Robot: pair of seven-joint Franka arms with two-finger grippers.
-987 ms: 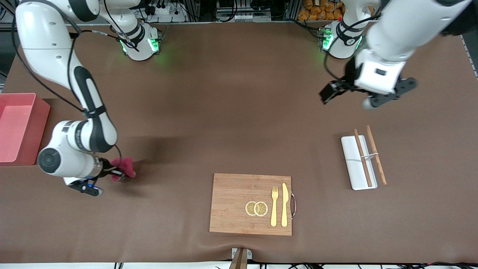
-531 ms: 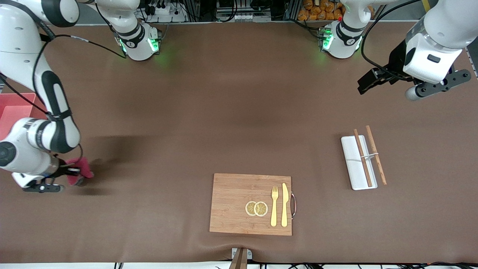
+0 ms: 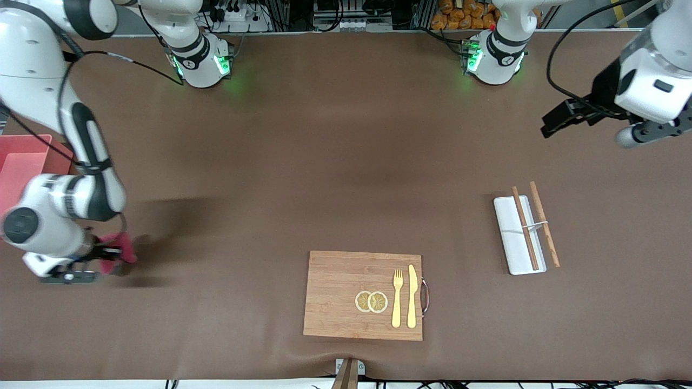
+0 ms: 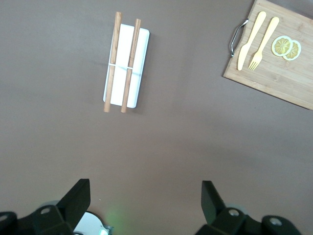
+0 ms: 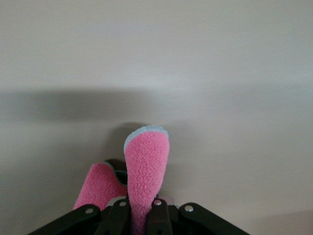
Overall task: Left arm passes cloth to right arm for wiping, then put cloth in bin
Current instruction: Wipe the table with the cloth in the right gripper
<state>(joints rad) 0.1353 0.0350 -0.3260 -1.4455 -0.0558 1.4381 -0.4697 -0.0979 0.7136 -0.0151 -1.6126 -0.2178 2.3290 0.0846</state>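
Observation:
The crimson cloth point(image 3: 123, 248) is bunched in my right gripper point(image 3: 106, 254), low over the bare brown table near the right arm's end. In the right wrist view the right gripper point(image 5: 140, 211) is shut on a fold of the cloth point(image 5: 145, 164), which sticks out past the fingers with its shadow close beneath. The salmon-pink bin point(image 3: 21, 142) stands beside that arm at the table's end, partly covered by the arm. My left gripper point(image 3: 646, 129) hangs high over the left arm's end of the table. Its fingers point(image 4: 78, 198) stand wide open and hold nothing.
A wooden cutting board point(image 3: 335, 294) near the front edge carries lemon slices point(image 3: 371, 301), a yellow fork point(image 3: 397, 297) and a knife point(image 3: 412, 296). A flat white tray point(image 3: 513, 237) with two wooden chopsticks point(image 3: 532, 224) lies toward the left arm's end.
My right gripper has carried the cloth across the table toward the right arm's end, close by the bin. The left arm has drawn back toward its own end, still open.

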